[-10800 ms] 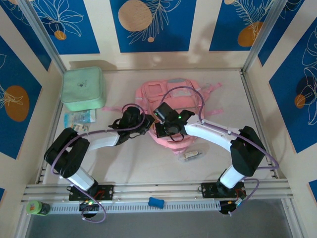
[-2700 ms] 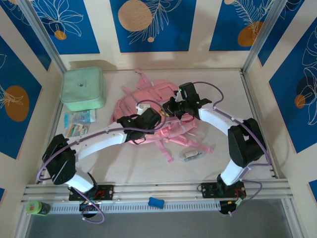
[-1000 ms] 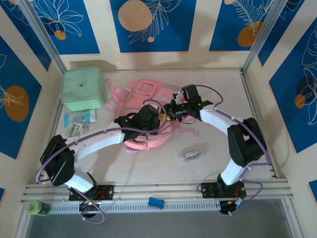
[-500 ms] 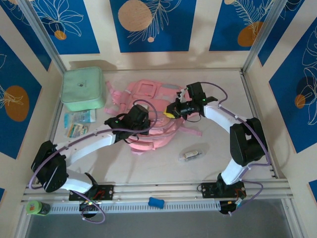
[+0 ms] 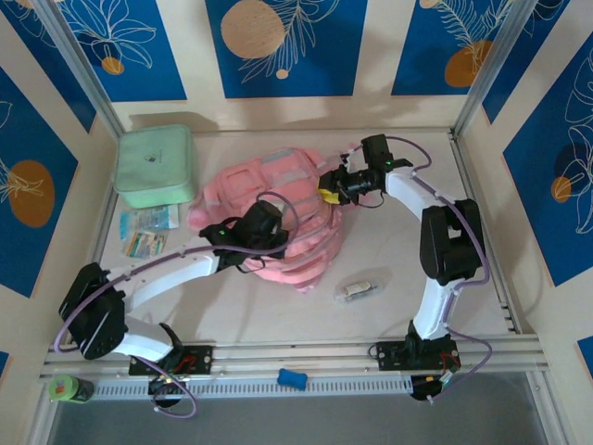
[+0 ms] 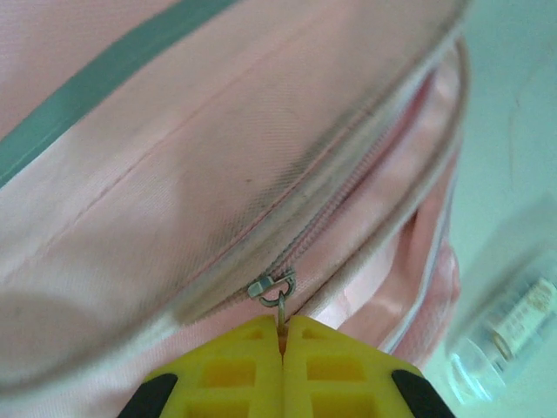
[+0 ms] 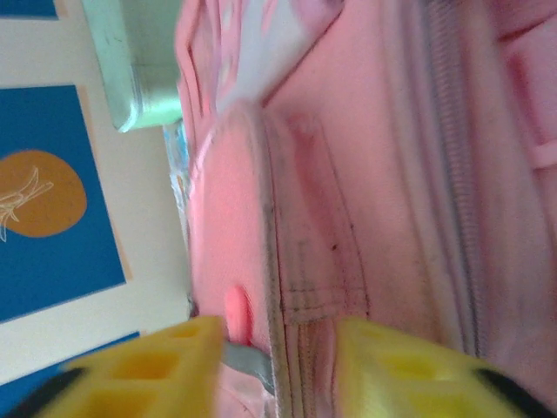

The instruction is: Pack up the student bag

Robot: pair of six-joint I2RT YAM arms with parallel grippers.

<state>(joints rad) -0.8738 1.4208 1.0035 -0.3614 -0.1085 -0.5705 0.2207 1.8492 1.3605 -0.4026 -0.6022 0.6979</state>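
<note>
Bag (image 5: 278, 185) rolled over; mint case (image 5: 155, 167) beside, vial (image 5: 359, 288) nr.

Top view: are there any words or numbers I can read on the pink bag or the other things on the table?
No text can be read anywhere.
Pink bag: no words show on it.
Small packets: printed, but too small to read.
Clear packet: label too small; blurred in the left wrist view.
Green case: one tiny mark, too small to read.
</note>
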